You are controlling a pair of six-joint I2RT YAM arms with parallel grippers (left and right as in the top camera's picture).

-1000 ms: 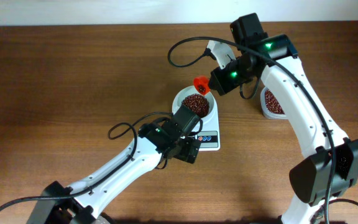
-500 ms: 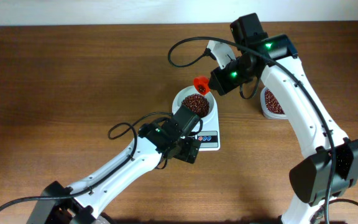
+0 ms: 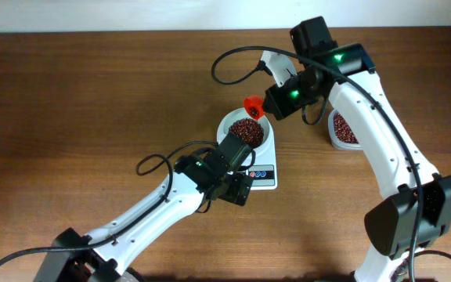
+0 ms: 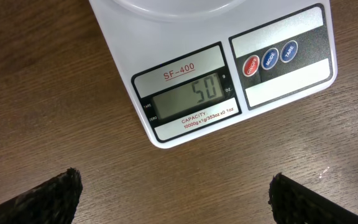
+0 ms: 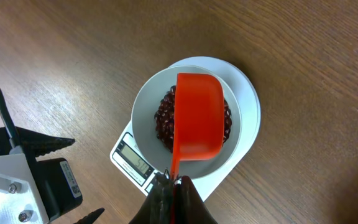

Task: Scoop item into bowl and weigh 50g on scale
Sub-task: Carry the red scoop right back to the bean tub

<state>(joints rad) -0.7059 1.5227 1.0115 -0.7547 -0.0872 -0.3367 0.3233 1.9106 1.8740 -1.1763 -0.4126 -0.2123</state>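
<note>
The white scale (image 3: 263, 174) stands mid-table with the white bowl (image 3: 266, 135) on it, and a maroon heap of the item (image 3: 245, 131) lies in the bowl. In the left wrist view the scale (image 4: 229, 68) shows 50 on its display. My right gripper (image 3: 279, 100) is shut on the handle of a red scoop (image 3: 252, 105), held over the bowl's far rim. From the right wrist, the scoop (image 5: 197, 118) hangs bottom-up over the item (image 5: 162, 118) in the bowl (image 5: 143, 118), gripper (image 5: 174, 180) clamped on its handle. My left gripper (image 3: 235, 185) is open and empty (image 4: 176, 186), just in front of the scale.
A clear plastic tub (image 3: 343, 129) holding more beans stands right of the scale, partly under the right arm. A black cable loops over the table behind the bowl. Bare wooden tabletop (image 3: 92, 102) lies to the left.
</note>
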